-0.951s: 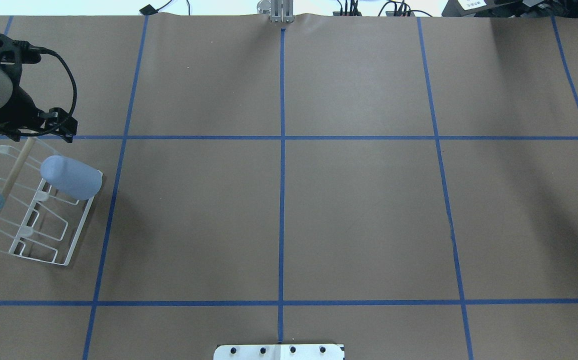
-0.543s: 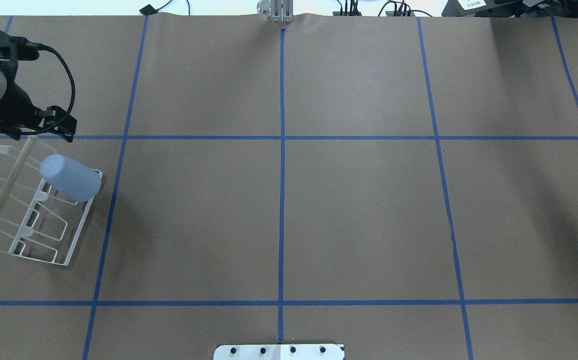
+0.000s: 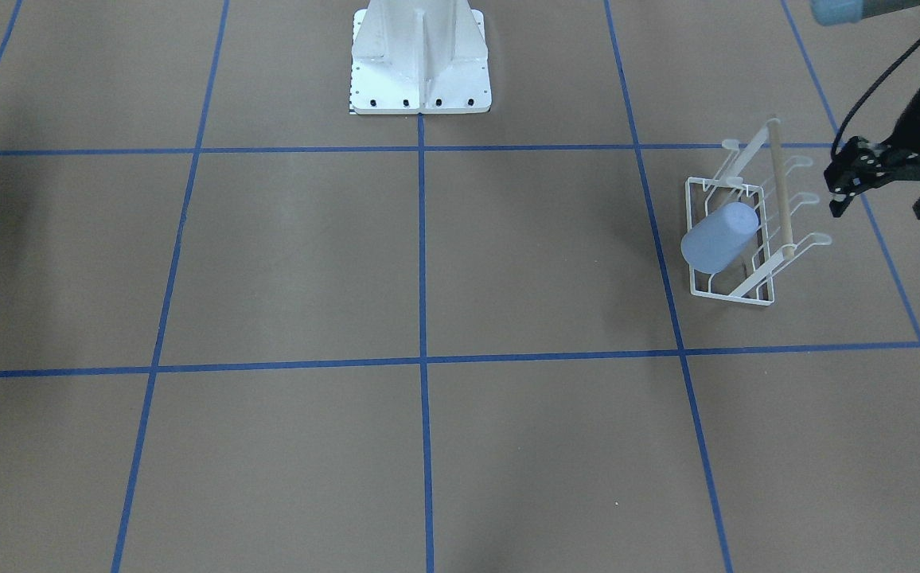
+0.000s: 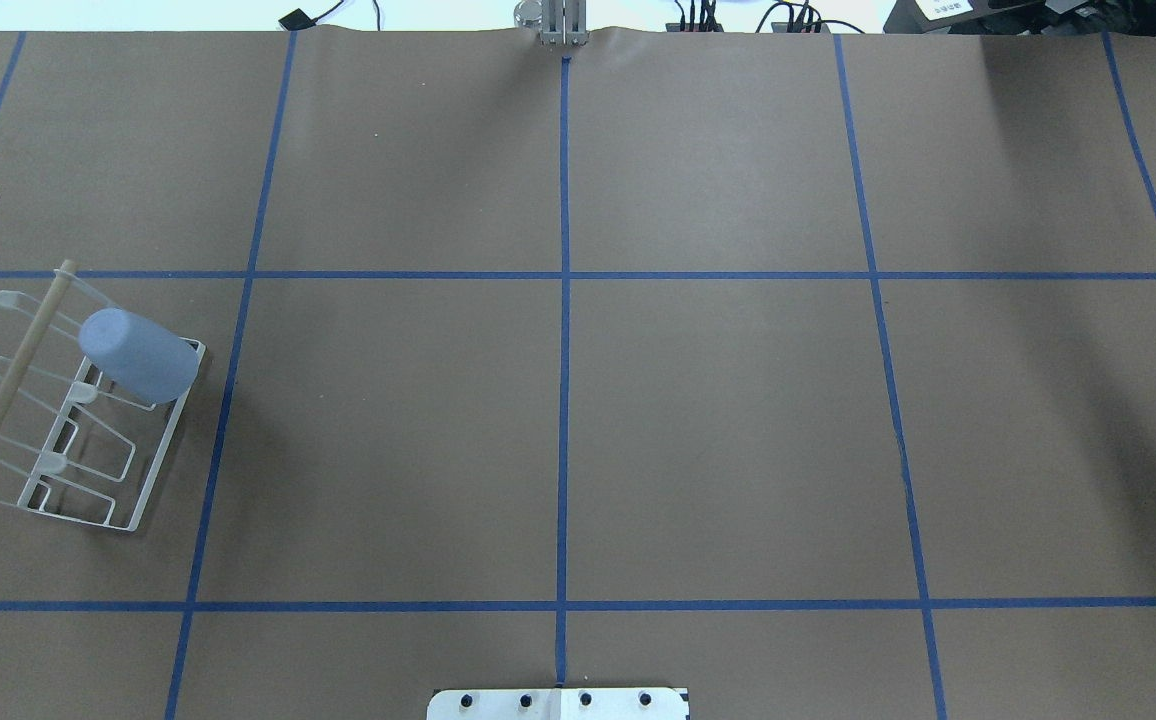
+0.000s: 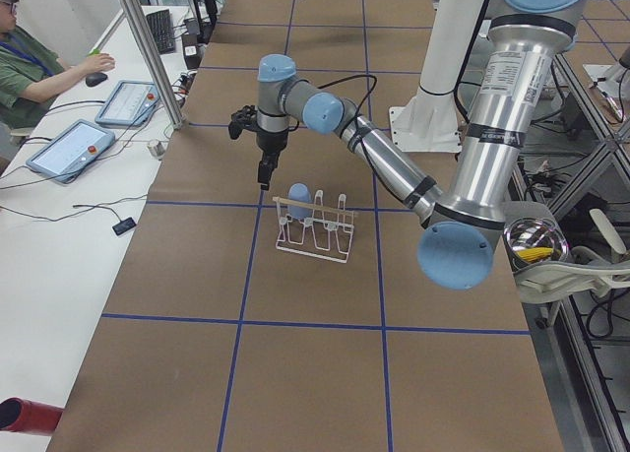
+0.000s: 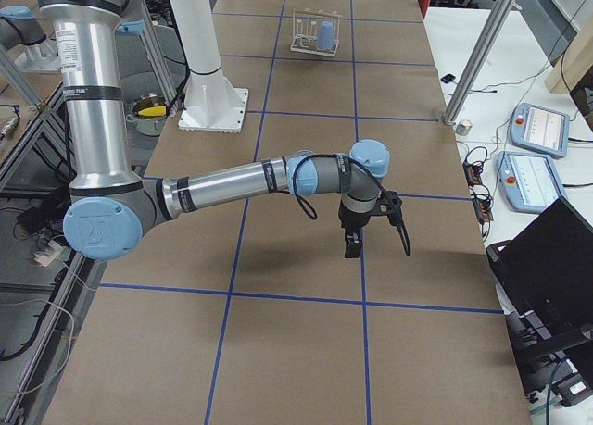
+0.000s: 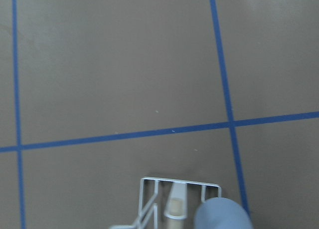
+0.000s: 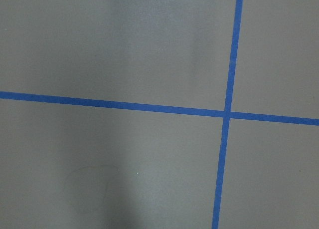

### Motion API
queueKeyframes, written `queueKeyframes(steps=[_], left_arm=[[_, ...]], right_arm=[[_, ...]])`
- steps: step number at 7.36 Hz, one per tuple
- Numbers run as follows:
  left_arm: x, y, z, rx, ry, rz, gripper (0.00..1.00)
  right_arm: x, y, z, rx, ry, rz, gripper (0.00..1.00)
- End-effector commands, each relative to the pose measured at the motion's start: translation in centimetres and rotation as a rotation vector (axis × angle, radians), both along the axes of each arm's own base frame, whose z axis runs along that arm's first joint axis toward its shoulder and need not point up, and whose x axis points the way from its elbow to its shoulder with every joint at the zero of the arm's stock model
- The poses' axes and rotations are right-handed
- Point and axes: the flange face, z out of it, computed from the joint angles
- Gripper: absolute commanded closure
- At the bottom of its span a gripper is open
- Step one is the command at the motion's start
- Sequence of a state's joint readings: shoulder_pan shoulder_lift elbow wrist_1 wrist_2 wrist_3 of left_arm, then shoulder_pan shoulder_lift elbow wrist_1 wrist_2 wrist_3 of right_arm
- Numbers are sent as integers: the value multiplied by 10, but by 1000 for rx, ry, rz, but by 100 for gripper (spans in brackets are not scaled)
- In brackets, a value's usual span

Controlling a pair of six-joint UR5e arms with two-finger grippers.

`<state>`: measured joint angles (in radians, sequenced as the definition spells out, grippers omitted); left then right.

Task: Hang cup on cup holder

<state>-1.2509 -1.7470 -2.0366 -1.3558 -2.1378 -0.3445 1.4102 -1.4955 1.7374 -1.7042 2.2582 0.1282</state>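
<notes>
Because the cup [image 4: 138, 355] sits mouth-down over one of the angled prongs of the cup holder [image 4: 133, 520], its narrow base tipped up toward 10 o'clock in the overhead view and its wide rim low beside the wire frame, its own weight looks enough to keep it seated; the prong itself is hidden inside it, so how deep it reaches cannot be told. Nothing grips the cup, and it occupies the 1 o'clock corner of the holder, on the 3 o'clock side of the tan wooden rod [image 4: 13, 385], with the other prongs bare. That holder stands at the 9 o'clock end of the table [image 4: 638, 400]. Off at about 11 o'clock from it hangs the left gripper [image 5: 264, 176], raised, apart from rack and cup and carrying nothing; its fingers are wide open, and its own camera shows only the holder's end and the cup's edge below. Well apart toward 3 o'clock hovers the right gripper [image 6: 352, 247] over bare table, probably kept out of the working side, and its fingers are wide open too. Judged from this, the hanging appears done
</notes>
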Motion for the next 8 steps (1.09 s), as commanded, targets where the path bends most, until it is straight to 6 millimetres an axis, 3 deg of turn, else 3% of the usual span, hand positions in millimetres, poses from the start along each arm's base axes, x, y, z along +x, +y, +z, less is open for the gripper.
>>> queueKeyframes(steps=[1,3,5,8], left_arm=[[-99,-1,93,-40,-26,1,1],[-140,-11,140,-50,-27,-72,1],[-149,-16,183,-104,-30,-87,1],[-150,12,245,-233,34,-87,1]], right_arm=[[17,3,13,-34,-27,33,0],[37,16,40,-96,-106,67,0],[48,30,55,-122,-100,85,0],[56,41,66,-145,-97,103,0]])
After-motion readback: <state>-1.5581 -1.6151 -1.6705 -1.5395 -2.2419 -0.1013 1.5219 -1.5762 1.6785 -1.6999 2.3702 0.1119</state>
